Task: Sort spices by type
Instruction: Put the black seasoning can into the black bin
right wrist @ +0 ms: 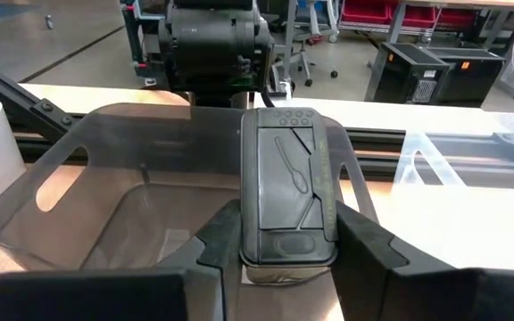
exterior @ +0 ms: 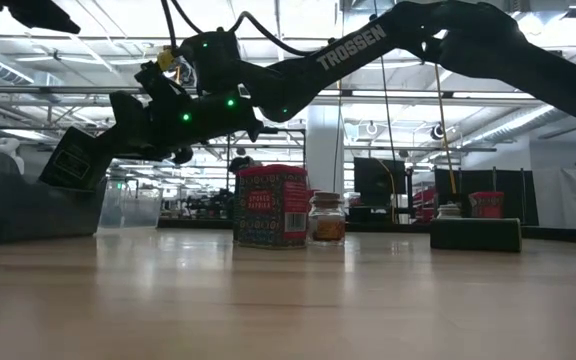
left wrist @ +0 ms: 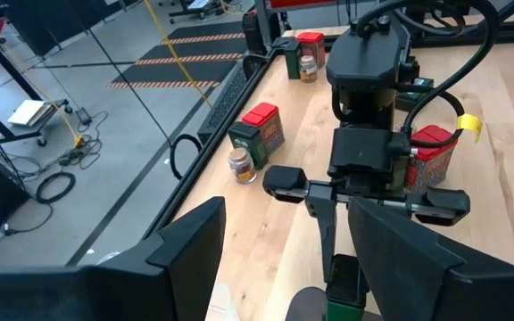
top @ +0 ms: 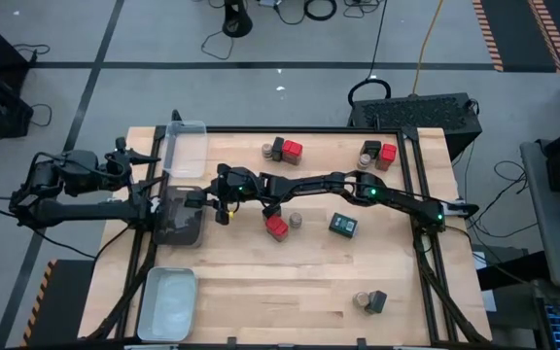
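While the right gripper (top: 205, 202) is stretched across to the left half of the high view, a dark black-green tin (right wrist: 288, 198) is clamped between its two fingers, over the rim of a smoky dark tray (top: 178, 226). In the right wrist view the tin is seen lid-on: a boxy body with a flat dark flip lid, a row of small round marks at one end and a spoon outline moulded into it. The left gripper (top: 152, 192) is held at the left edge of the table (top: 290, 292), just beside the dark tray, with its fingers spread apart and nothing between them.

Near the centre of the high view a red tin (top: 277, 227) stands next to a small tan-lidded jar (top: 297, 221); in the low view its patterned label and red lid are shown. A dark tin (top: 344, 225) lies right of them. More tins and jars are grouped at upper centre (top: 282, 150), upper right (top: 378, 155) and lower right (top: 369, 301). A clear tray (top: 185, 146) lies at upper left, a pale tray (top: 167, 303) at lower left.
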You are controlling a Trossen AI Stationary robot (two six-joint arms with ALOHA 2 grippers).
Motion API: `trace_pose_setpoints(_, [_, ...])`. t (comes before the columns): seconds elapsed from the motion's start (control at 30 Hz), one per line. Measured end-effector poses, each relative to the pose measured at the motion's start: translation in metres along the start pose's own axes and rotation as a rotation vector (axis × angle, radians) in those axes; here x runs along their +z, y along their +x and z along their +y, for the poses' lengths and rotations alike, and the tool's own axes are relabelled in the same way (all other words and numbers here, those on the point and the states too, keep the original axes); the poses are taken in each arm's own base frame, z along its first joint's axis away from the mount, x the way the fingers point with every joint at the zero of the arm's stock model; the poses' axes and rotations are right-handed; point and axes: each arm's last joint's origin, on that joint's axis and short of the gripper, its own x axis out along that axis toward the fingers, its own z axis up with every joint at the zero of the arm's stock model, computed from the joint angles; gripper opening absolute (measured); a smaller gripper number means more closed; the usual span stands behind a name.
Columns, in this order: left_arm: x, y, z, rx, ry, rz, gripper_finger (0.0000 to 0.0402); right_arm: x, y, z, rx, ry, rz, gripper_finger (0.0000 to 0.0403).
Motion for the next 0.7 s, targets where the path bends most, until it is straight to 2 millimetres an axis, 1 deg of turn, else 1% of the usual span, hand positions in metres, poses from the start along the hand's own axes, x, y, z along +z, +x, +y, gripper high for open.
trace_pose_setpoints(0.23, [-0.0001,0.0001,0.0,0.0,0.001,0.001,0.0244,-0.0001,-0.0001,-0.0011,-0.003,-0.004,0.001,0.0129])
trace_pose_setpoints(0.7, [-0.0001,0.0001,0.0,0.0,0.0,0.001,0.0244,-0.0003,-0.0005,-0.0038,-0.01,-0.006,0.002,0.0129])
